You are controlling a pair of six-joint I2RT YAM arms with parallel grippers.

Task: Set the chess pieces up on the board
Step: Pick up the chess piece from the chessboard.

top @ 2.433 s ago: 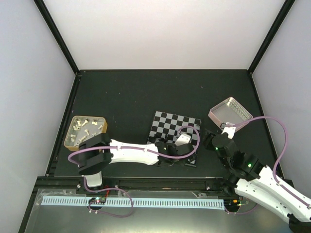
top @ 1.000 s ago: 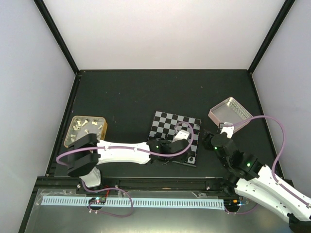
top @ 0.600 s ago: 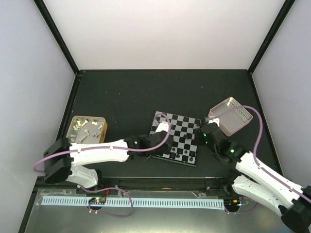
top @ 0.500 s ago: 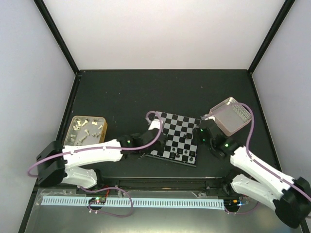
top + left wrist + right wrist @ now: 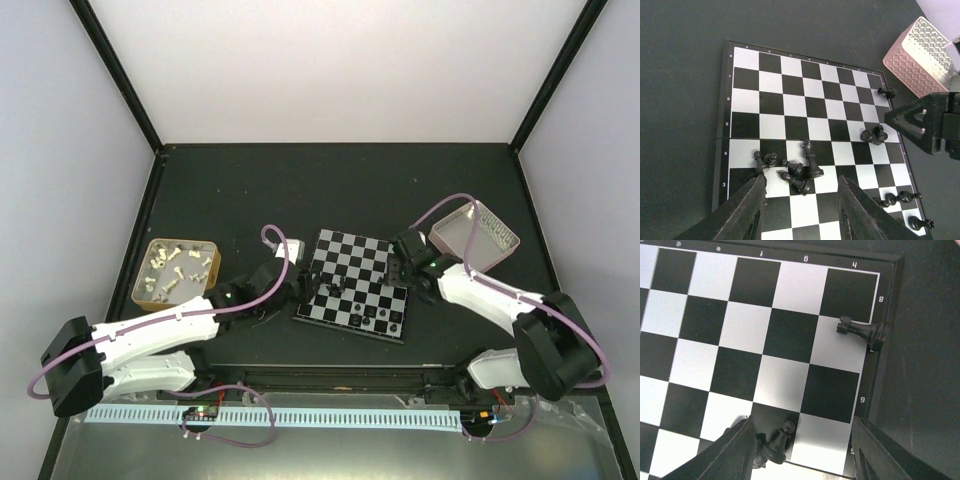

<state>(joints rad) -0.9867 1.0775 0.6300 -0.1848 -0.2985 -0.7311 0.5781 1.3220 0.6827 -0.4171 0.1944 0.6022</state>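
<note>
My left gripper (image 5: pixel 801 186) and right gripper (image 5: pixel 801 427) both hang open and empty over the board (image 5: pixel 352 262). Pieces (image 5: pixel 799 172) sit jumbled on it, several tipped. Arranging looks barely begun. Next, I'd lower the right gripper onto the pawn (image 5: pixel 781 436) and close gently.

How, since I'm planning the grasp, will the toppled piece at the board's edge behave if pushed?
It probably rolls: the piece lies sideways, round base over the board rim. Being tiny, it is likely light and easily flicked.
</note>
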